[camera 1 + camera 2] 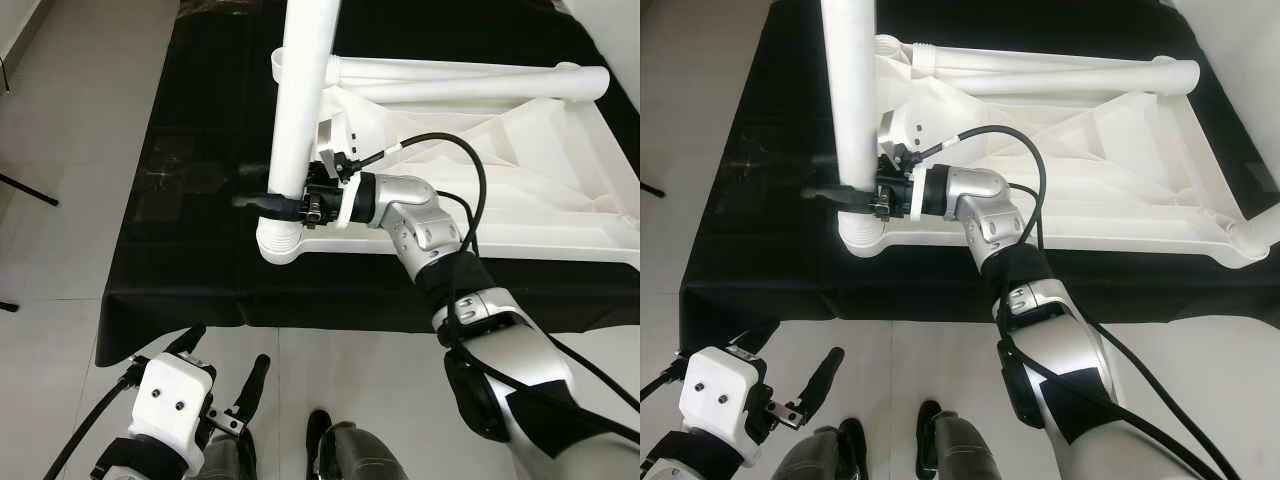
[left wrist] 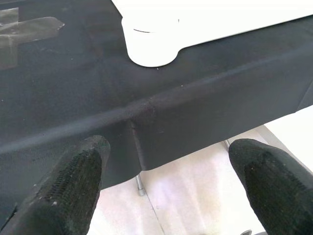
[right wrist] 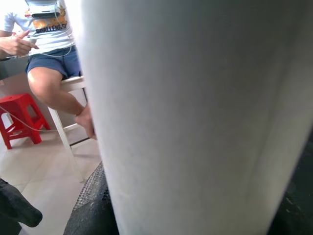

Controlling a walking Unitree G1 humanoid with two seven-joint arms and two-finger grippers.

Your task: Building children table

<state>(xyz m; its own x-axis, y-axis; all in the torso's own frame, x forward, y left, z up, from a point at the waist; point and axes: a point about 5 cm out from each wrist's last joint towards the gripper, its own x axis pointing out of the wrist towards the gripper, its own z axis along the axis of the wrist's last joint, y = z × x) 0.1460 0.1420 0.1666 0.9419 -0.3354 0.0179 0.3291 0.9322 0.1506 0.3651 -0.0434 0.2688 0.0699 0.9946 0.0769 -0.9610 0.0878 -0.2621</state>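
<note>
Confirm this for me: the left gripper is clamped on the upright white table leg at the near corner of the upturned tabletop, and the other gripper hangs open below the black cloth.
Wrong arm. The right gripper is clamped on the upright white table leg, seated at the near corner of the upturned tabletop, as the left eye view shows. The left gripper is the one hanging open below the black cloth.

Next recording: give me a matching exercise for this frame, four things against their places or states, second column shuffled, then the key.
Things:
1. right claw
2. left claw
3. upright white table leg
4. upside-down white tabletop

Places or states:
A. lies on the black cloth
B. open, low, near the cloth's front edge
C. stands in the tabletop's near-left corner socket
D. shut around the leg near its base

Pairs: 1-D, 2-B, 3-C, 4-A
</note>
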